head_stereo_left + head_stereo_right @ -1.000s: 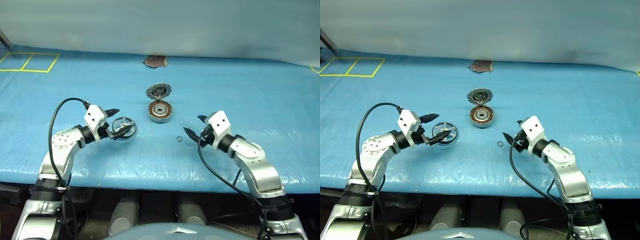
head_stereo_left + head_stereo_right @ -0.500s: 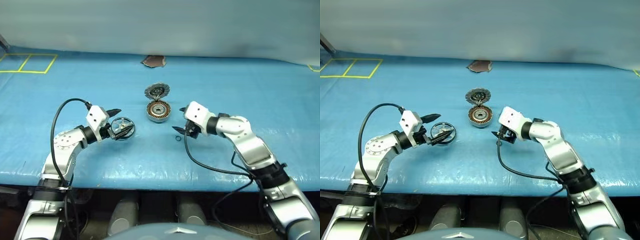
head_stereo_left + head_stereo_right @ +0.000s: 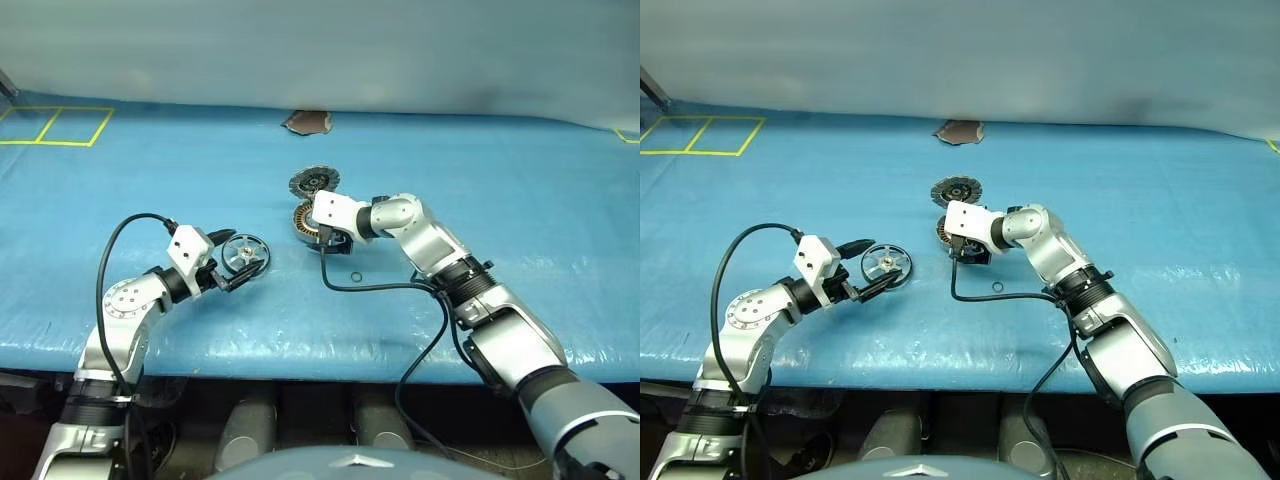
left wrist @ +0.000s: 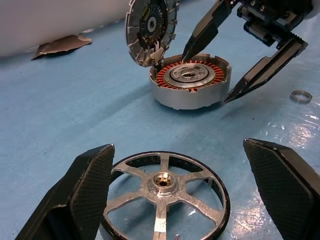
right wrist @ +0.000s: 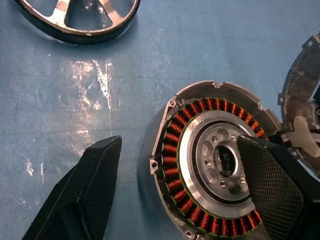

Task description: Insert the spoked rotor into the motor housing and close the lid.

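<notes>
The spoked rotor (image 4: 165, 192) lies flat on the blue table cover. My left gripper (image 3: 232, 258) is open, with one finger on each side of the rotor and neither closed on it. The motor housing (image 5: 215, 160) sits a little farther back, its copper windings showing. The finned lid (image 3: 314, 181) stands tilted open behind the housing, joined at its far edge. My right gripper (image 5: 179, 140) is open over the housing: one finger (image 5: 272, 185) hangs above the windings and the other (image 5: 80, 195) is above the cover beside the housing. In the left wrist view the right gripper (image 4: 207, 77) straddles the housing.
A small loose metal ring (image 3: 356, 277) lies on the cover, right of the housing and nearer the front. A brown patch (image 3: 308, 122) marks the back of the table. Yellow tape squares (image 3: 55, 125) lie at the far left. My right arm's cable trails past the ring.
My right arm has swung left and forward from beside the small ring to over the housing, its wrist rolling. My left gripper drew back slightly. The rotor stayed put.
</notes>
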Tool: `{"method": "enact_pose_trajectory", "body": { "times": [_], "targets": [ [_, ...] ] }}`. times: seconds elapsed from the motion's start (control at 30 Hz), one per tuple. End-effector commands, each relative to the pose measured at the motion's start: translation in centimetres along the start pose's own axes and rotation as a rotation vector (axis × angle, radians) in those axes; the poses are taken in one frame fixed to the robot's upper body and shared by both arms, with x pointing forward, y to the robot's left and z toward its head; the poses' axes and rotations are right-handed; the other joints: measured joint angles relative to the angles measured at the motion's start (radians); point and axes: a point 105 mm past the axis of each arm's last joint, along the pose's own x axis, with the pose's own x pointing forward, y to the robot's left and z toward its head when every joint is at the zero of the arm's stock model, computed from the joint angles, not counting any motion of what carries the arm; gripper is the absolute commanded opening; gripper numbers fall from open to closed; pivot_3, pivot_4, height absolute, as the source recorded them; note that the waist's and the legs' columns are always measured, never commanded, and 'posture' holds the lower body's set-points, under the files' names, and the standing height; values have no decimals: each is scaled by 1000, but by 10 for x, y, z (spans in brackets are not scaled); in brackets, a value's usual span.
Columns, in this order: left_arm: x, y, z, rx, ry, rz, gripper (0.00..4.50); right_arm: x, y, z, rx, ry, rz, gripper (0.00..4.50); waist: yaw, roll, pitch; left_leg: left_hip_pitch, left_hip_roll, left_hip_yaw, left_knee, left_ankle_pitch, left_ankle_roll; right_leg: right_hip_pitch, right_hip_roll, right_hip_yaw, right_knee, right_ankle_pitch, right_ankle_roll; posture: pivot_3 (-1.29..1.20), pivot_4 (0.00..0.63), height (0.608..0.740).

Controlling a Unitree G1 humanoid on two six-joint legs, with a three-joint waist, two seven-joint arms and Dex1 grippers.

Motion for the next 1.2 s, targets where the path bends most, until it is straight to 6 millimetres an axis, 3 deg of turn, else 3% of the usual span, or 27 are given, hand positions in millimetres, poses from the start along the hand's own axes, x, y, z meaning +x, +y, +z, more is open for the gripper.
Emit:
{"method": "enact_pose_trajectory", "body": {
  "times": [0.03, 0.33, 0.53, 0.7, 0.87, 1.2],
  "targets": [
    [-9, 6, 12, 34, -25, 37, 4471, -1, -7, 3, -37, -1, -3, 3867, -2, 0, 0, 0, 0, 0, 0, 0, 0, 0, 0, 0, 0, 0, 0, 0, 150, 740],
    [-13, 8, 13, 41, -23, 61, 4471, 9, 3, -12, 35, 28, 72, 3867, -9, 0, 0, 3, 1, 0, 0, 1, -2, 2, 1, 0, 1, -2, -2, 0, 150, 740],
    [-13, 9, 14, 48, -22, 66, 4500, 14, 3, -13, 36, 42, 74, 2094, -15, -1, -1, 11, 1, -1, -1, 1, -2, 4, 2, 0, 1, -4, -2, 0, 150, 740],
    [-14, 10, 15, 50, -21, 67, 4500, 14, 3, -12, 45, 29, 71, 2056, -18, -1, -1, 18, 1, -2, -3, 1, -3, 11, 2, 0, 0, -5, -3, 0, 150, 740],
    [-19, 15, 14, 60, -4, 73, 4500, 7, 3, 9, 31, -63, 23, 2040, -18, -1, -1, 17, 1, -2, -4, 1, -3, 10, 2, 0, 0, -5, -3, 0, 150, 740],
    [-17, 21, 14, 73, 11, 70, 4500, 1, 45, 42, 109, -173, 57, 2040, -19, -1, -1, 15, 3, -2, -18, 2, -5, 6, 2, 0, 0, -7, -5, 0, 150, 740]
  ]
}}
